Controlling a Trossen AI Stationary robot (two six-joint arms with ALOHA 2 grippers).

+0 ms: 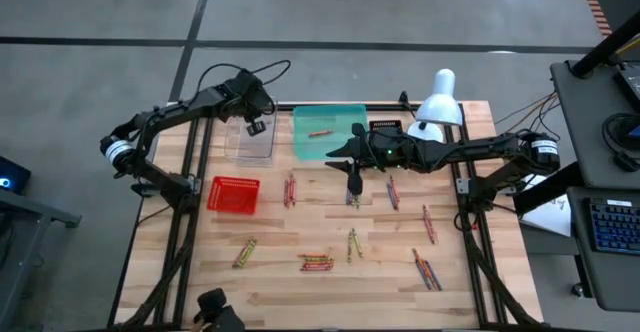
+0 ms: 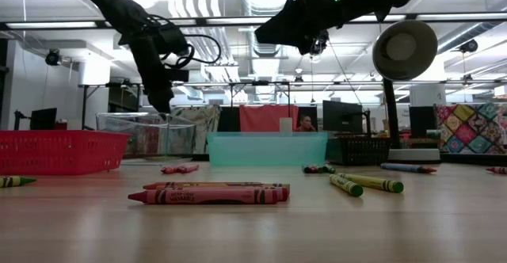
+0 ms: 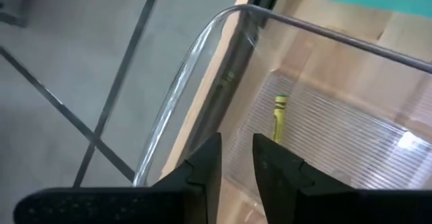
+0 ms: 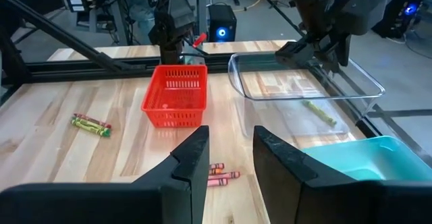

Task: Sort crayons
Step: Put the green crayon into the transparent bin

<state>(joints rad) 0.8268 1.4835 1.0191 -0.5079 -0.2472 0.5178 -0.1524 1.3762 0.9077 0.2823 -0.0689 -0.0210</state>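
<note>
Left gripper (image 1: pixel 256 124): upper left of the high view, over the clear tray (image 1: pixel 250 153); fingers parted by a narrow gap, nothing between them. A yellow-green crayon (image 3: pixel 278 117) lies on the clear tray's floor just past the fingertips, apart from them.

Right gripper (image 1: pixel 355 183): centre of the high view, just below the teal tray (image 1: pixel 329 132); fingers parted, empty. Blue crayons (image 1: pixel 352 199) lie on the table (image 1: pixel 270 262) well below its tips.

Teal tray: one orange crayon (image 1: pixel 319 132) inside.

Red basket (image 1: pixel 233 194): left of centre, below the clear tray.

Loose crayons on the table, high view: red group (image 1: pixel 290 189) right of the basket; mixed pair (image 1: pixel 393 192) right of the right gripper; red ones (image 1: pixel 428 224) further right; yellow-green pair (image 1: pixel 244 253) lower left; red-orange bundle (image 1: pixel 316 263) lower centre; yellow-green pair (image 1: pixel 353 244) beside it; mixed group (image 1: pixel 425 269) lower right.

Writing: the low view shows dark print on the wrappers of the nearest red crayons, too small to read.

Lamp (image 1: pixel 436 103): white, upper right of the table.
</note>
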